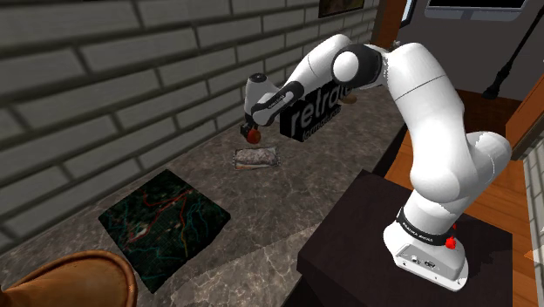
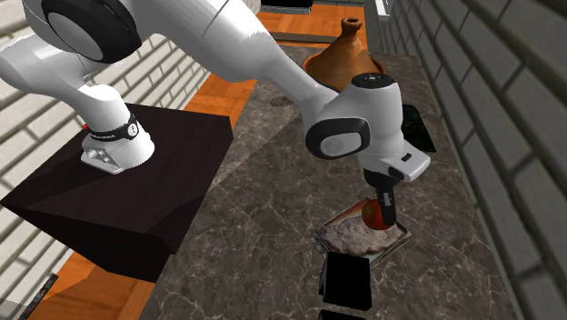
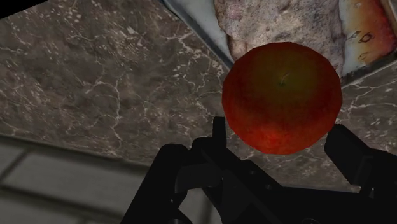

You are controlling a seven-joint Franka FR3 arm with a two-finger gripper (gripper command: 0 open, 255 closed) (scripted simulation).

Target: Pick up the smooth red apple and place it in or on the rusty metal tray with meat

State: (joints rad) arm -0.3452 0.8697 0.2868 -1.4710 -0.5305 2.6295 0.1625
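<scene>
White arm stretched out, hand pointing down.
The arm (image 1: 427, 113) rises from its base, folds at the elbow and reaches forward; the black hand (image 2: 380, 211) hangs from the wrist, its fingers (image 3: 356, 156) clasping a red apple (image 3: 281, 97) between them.

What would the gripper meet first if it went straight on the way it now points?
The gripper, with the apple in its jaws, would probably reach the meat near the tray edge, though depth is hard to judge.
</scene>
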